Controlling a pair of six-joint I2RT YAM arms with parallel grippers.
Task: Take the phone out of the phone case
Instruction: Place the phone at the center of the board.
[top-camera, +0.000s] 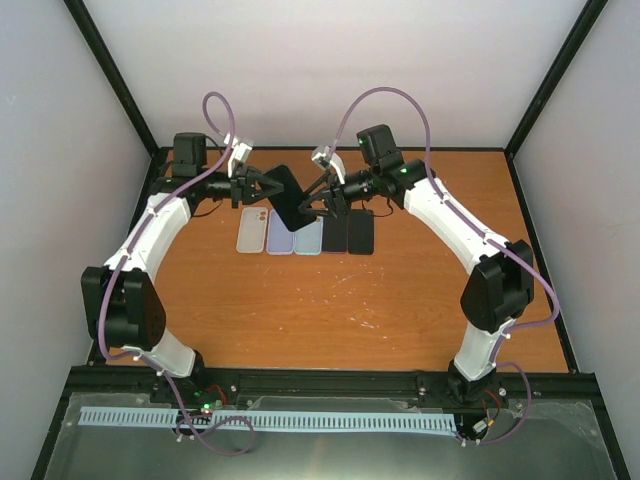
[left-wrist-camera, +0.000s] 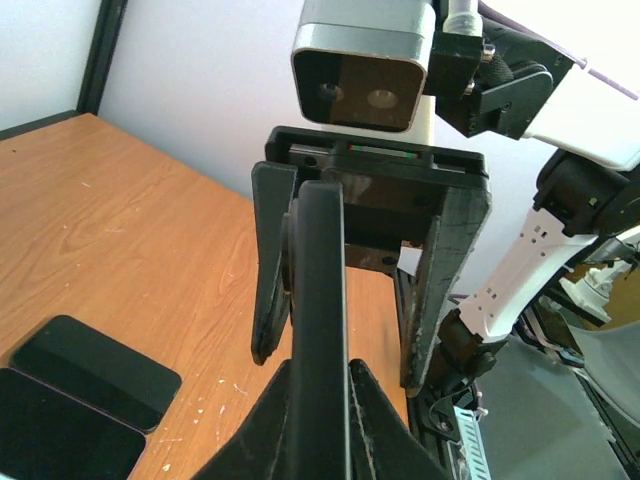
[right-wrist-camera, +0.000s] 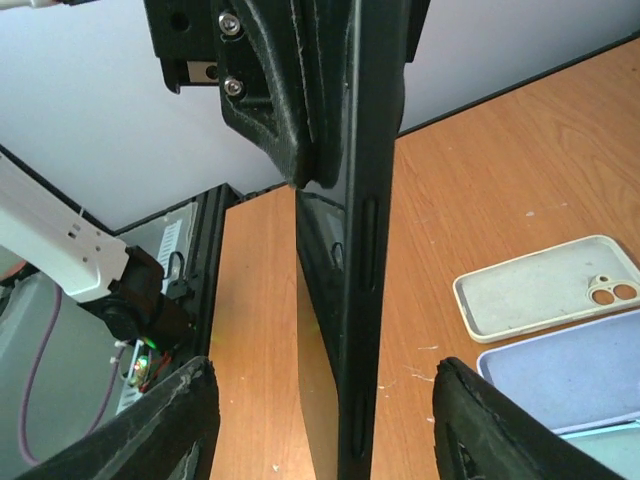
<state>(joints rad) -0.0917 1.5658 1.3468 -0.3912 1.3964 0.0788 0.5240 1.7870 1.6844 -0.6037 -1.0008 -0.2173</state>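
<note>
Clamping a black phone edge-on above the bench, left gripper pinched tight, right gripper spread wide astride it.

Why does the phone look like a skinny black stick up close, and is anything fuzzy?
Left wrist view: the phone is edge-on and so near that it looks soft. Right wrist view: edge-on again, its shiny face mirroring the orange table; the fingertips at the bottom are blurred. Top view: sharp, evenly lit.
</note>
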